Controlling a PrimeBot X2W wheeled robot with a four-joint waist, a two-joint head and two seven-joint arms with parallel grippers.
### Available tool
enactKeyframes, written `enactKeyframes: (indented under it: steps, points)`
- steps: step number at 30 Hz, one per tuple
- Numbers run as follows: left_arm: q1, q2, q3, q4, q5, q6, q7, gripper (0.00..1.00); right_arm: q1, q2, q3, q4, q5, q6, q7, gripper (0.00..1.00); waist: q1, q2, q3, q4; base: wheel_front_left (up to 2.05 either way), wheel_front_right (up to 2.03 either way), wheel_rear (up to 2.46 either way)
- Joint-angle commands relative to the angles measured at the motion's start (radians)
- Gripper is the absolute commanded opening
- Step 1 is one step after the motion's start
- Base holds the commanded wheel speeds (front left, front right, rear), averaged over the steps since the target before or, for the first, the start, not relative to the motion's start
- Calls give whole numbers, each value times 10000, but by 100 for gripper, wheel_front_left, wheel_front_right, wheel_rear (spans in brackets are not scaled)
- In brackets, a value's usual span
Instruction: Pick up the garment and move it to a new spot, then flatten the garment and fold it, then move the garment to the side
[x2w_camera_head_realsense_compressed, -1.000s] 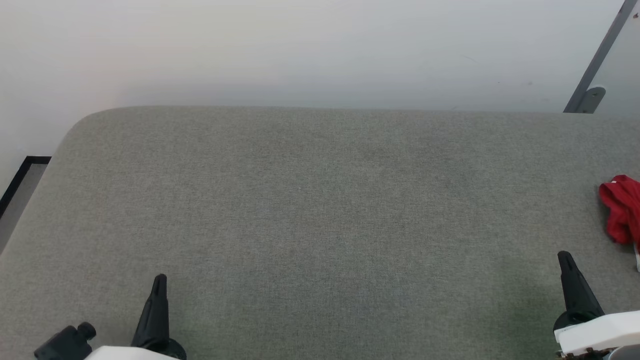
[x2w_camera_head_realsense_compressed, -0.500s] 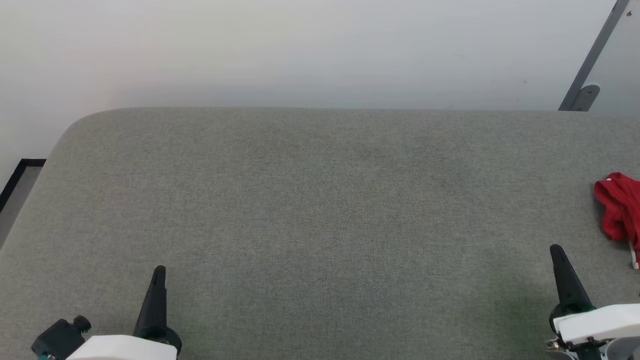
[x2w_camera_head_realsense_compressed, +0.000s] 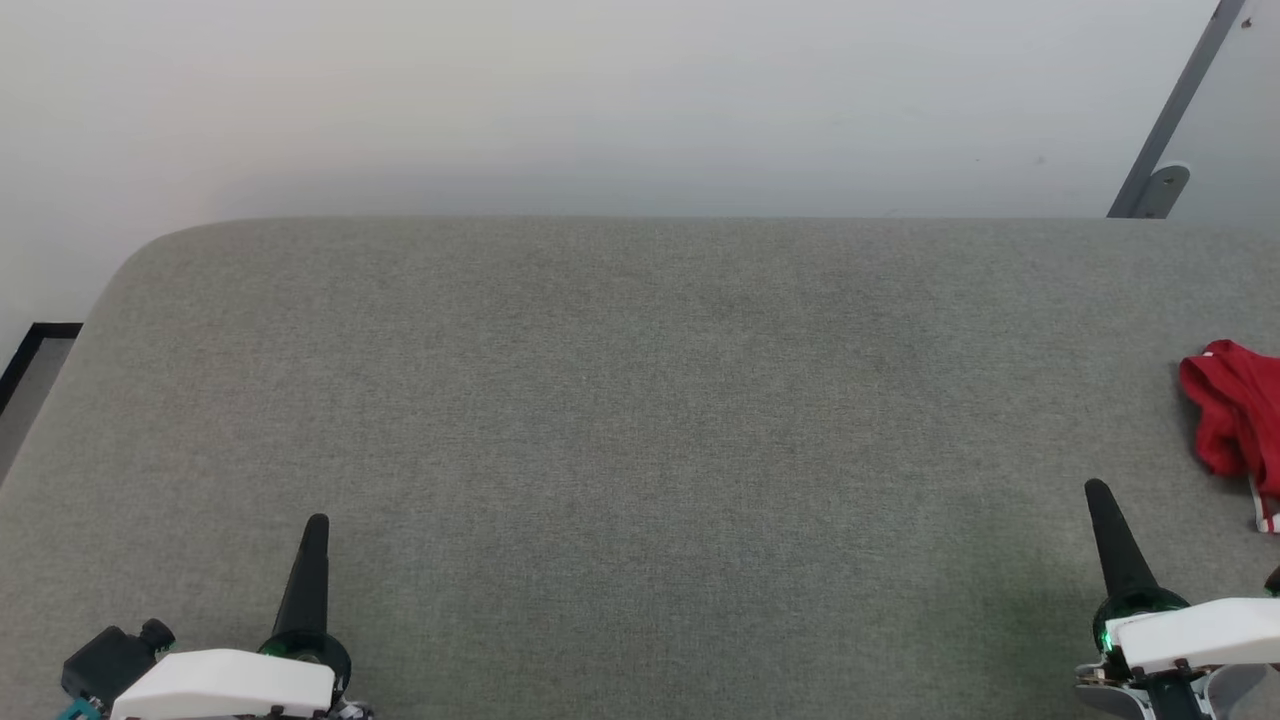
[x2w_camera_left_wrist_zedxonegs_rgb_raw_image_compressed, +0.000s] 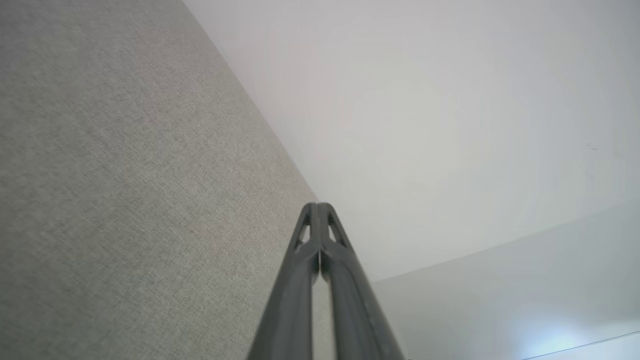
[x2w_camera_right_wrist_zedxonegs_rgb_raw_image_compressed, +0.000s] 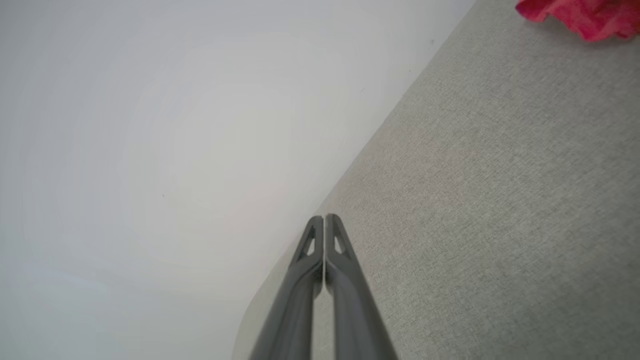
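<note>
Garment (x2w_camera_head_realsense_compressed: 1235, 410) lies bunched on the grey surface (x2w_camera_head_realsense_compressed: 640, 400) at the right edge of my head view, near my right gripper (x2w_camera_head_realsense_compressed: 1097, 490), which like my left gripper (x2w_camera_head_realsense_compressed: 316, 524) is fully closed, holding nothing.

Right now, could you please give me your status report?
Left end effector shut, empty. Right end effector shut, empty. Garment bunched on grey surface, right of right end effector, untouched.

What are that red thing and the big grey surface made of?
The red garment: soft, matte cloth, judging by its crumpled folds. The grey surface: seemingly woven upholstery fabric, matte, with a fine visible weave; what lies beneath is hidden.
</note>
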Motion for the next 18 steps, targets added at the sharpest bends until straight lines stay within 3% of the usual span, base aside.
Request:
enactKeyframes:
  steps: [1,18]
  points:
    - [-216,30,57,-31,-208,11,45,0,-237,1,-52,-66,211,3,77,0,0,0,0,-6,0,0,0]
    - [-595,-67,238,224,-1691,14,493,0,-495,267,-80,133,1560,3,375,0,0,0,4,-127,0,0,0]
